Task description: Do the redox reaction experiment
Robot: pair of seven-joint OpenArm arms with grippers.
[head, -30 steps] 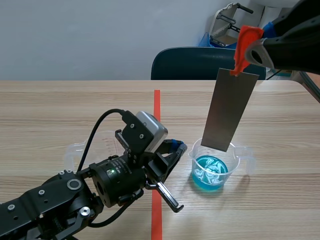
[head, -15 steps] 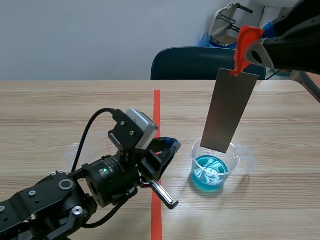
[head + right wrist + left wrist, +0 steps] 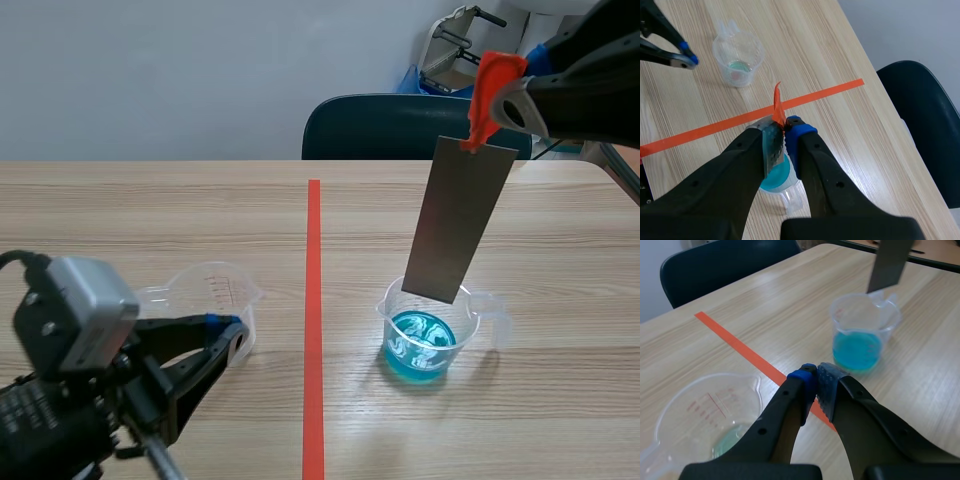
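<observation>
while the right end effector [image 3: 783, 132] hangs high over the right half of the tabletop [image 3: 150, 210], its fingers are clamped on the top of a grey metal strip [image 3: 458, 220], where an orange tab [image 3: 492, 85] sticks up. the strip hangs nearly straight down, slightly tilted, with its lower edge at the far rim of a clear beaker [image 3: 470, 310] that holds blue liquid [image 3: 420, 345]; the edge stays out of the liquid, and whether it touches the rim cannot be told. this beaker stands just right of the orange-red tape line [image 3: 314, 300]. left of the line stands a second clear beaker [image 3: 215, 285] with red markings and a faint greenish film at its bottom. the left end effector [image 3: 816, 382] sits low at the near left, pads pressed together with nothing between them, its tip just beside that second beaker's near right side. a dark chair [image 3: 370, 125] stands at the far edge.
</observation>
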